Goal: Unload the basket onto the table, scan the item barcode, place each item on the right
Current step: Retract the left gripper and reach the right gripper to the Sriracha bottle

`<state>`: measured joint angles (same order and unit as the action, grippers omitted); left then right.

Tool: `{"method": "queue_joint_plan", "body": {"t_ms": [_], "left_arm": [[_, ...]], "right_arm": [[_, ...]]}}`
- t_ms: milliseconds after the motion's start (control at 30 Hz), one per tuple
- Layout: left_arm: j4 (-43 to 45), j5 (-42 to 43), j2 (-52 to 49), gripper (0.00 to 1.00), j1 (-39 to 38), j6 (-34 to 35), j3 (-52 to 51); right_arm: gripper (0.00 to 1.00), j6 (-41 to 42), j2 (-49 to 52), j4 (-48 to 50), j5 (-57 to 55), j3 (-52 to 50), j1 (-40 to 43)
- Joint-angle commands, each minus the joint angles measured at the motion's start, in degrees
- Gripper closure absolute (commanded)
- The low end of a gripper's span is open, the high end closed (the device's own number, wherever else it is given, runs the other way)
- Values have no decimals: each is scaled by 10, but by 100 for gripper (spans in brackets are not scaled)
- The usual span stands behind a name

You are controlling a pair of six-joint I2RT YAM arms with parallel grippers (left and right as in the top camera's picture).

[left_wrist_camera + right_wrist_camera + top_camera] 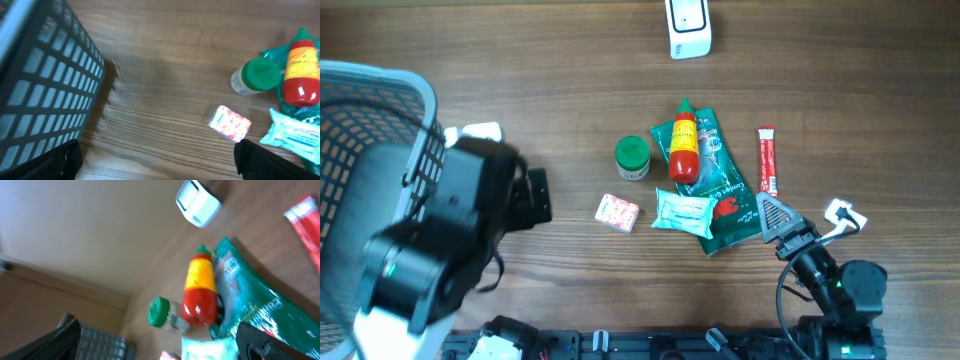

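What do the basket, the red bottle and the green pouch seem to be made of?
Basket: likely moulded plastic, matte grey, judging by its even grid of openings.
Red bottle: probably glossy plastic; a highlight shows on its body.
Green pouch: thin film, plastic or foil, shiny and creased.

On my overhead feed the basket [380, 110] fills the left edge of the worktop [550, 60]. The scanner [688, 28] sits at top centre, well apart from the rest. The items cluster right of centre. The sauce bottle [684, 148] lies on the pouch [725, 190], with the capped jar [632, 157] just left of it and the small box [617, 212] below the jar. The tissue pack [682, 210] overlaps the pouch's lower left (touching, as far as I can tell). The stick sachet [767, 160] lies right of the pouch.
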<state>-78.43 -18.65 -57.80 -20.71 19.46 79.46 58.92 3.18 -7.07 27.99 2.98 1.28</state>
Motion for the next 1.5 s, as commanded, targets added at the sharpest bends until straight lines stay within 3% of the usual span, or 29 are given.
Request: {"method": "queue_joint_plan", "body": {"t_ms": [0, 233, 433, 533, 700, 767, 833, 1000, 1133, 1300, 1467], "left_arm": [[-1, 5, 69, 0, 3, 9, 2], [-23, 13, 97, 0, 3, 9, -1], [-24, 13, 97, 0, 3, 9, -1], [-24, 13, 97, 0, 3, 9, -1], [-24, 13, 97, 0, 3, 9, -1], [-24, 13, 97, 0, 3, 9, -1], [-24, 13, 97, 0, 3, 9, -1], [-24, 13, 97, 0, 3, 9, -1], [-24, 13, 97, 0, 3, 9, -1], [-24, 13, 97, 0, 3, 9, -1], [-24, 13, 97, 0, 3, 9, -1]], "right_arm": [[1, -77, 51, -57, -7, 97, -3], [1, -201, 339, -274, -55, 340, -3], [0, -256, 558, -482, -109, 542, -4], [0, -259, 621, -521, -109, 592, -12], [0, -253, 659, -487, -82, 598, -26], [0, -301, 664, -448, -15, 598, -34], [0, -303, 668, -417, -19, 598, -55], [0, -270, 742, -371, -172, 598, -160], [0, -253, 835, -294, -202, 598, -229], [1, -229, 918, -202, -269, 601, -275], [1, -233, 971, -178, -367, 627, -309]]}}
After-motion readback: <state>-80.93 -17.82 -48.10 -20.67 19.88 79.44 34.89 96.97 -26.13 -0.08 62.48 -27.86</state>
